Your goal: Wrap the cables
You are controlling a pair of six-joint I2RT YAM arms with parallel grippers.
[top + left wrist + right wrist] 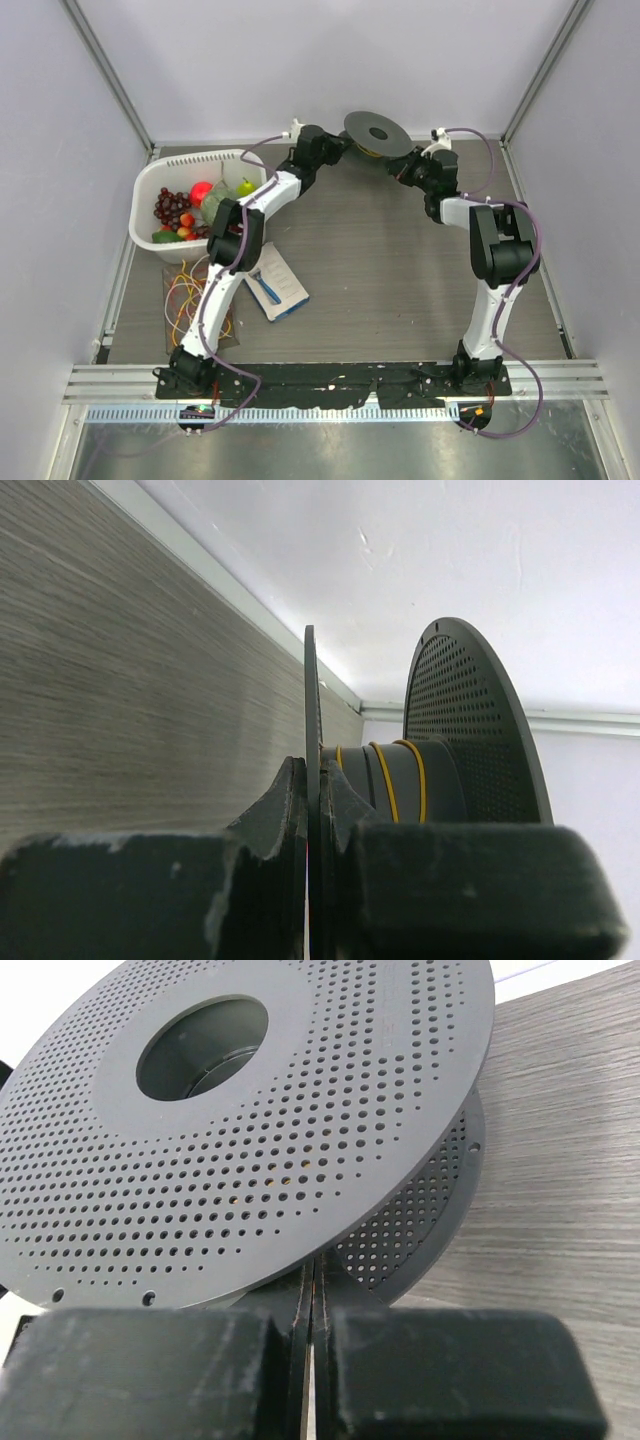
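Spool (pixel 375 132) is held at the far edge of the tabletop (pixel 400 290), with only a few turns of yellow wire (pixel 383 780) seen on its core. One thin flange is pinched by the left gripper (pixel 312 815), and the right gripper (pixel 312 1305) is shut with its fingertips between the flanges. The rest of the wire lies loose well nearer than the spool, beside the basket (pixel 150 180). Turns are best laid side by side under light tension, with the left grip kept firm.

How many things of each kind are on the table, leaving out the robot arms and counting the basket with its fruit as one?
dark grey spool: 1
white basket: 1
yellow-orange wire tangle: 1
brown mat: 1
white booklet: 1
Total: 5
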